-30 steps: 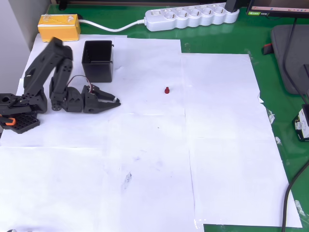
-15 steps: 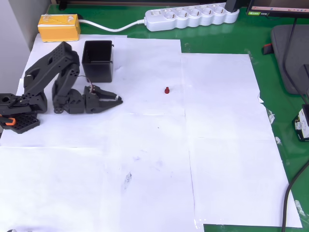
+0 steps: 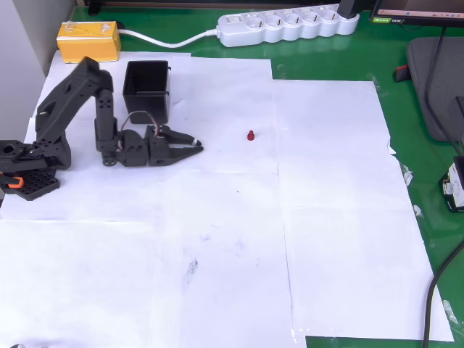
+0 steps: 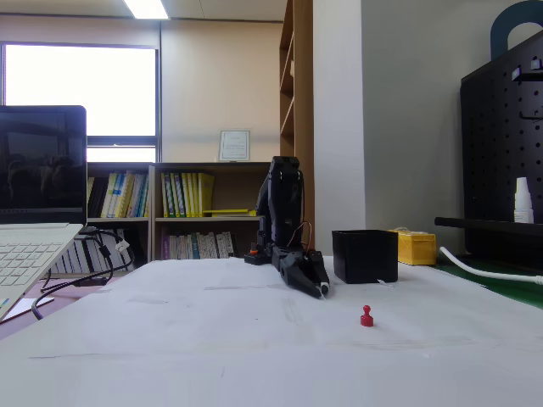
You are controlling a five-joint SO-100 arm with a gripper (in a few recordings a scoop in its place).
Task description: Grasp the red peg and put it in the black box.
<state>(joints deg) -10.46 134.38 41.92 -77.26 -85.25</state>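
Observation:
The tiny red peg (image 3: 250, 135) stands upright on the white paper, and the fixed view shows the red peg (image 4: 366, 316) in front of the box. The black box (image 3: 147, 90) sits open-topped at the paper's upper left; its dark wall is the black box (image 4: 365, 256) in the fixed view. My gripper (image 3: 197, 145) lies low over the paper just below the box, pointing right at the peg, about a finger-length short of it. Its fingers are slightly parted with nothing between them. The gripper (image 4: 321, 287) angles down toward the table.
A yellow block (image 3: 88, 40) and a white power strip (image 3: 286, 25) lie on the green mat (image 3: 406, 145) behind the box. The arm's base (image 3: 25, 170) sits at the paper's left edge. A laptop (image 4: 34, 212) stands at the left of the fixed view.
The arm has stretched to the right, carrying the gripper from beside the box toward the peg. Its fingers have parted a little. Peg and box have not moved.

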